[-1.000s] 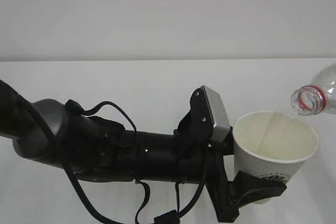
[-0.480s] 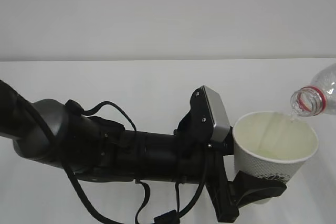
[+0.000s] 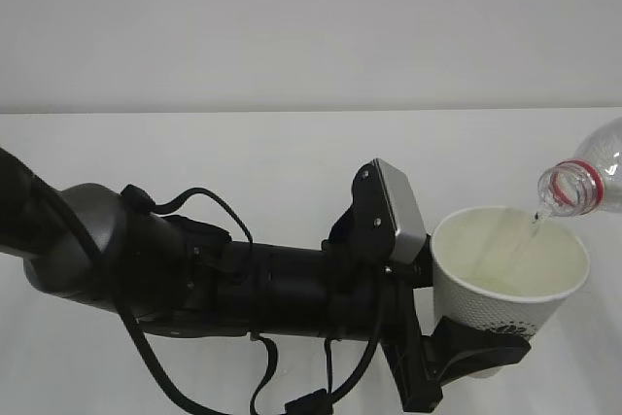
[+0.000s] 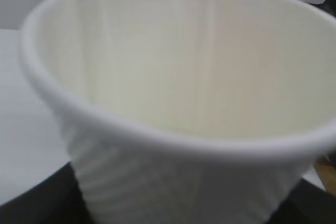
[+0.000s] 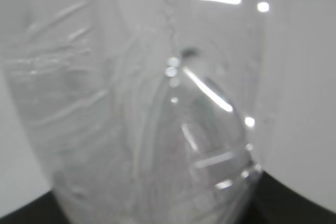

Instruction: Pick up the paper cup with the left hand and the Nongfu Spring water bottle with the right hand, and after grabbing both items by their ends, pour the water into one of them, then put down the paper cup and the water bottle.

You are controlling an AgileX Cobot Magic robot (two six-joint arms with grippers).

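One paper cup (image 3: 505,284) in left claw (image 3: 476,352), one tipped bottle (image 3: 588,182) clamped by right claw, thin water stream (image 3: 533,225) between.

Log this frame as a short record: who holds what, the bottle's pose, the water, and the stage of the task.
left hold: left gripper shut on the white ribbed paper cup, low on its body, cup upright and off the table
right hold: clear plastic water bottle with red neck ring, tipped mouth-down above the cup's far rim; right gripper outside the exterior view
water: thin clear stream falling from the bottle mouth into the cup
surface: white table
stage: pouring under way; neither item set down yet
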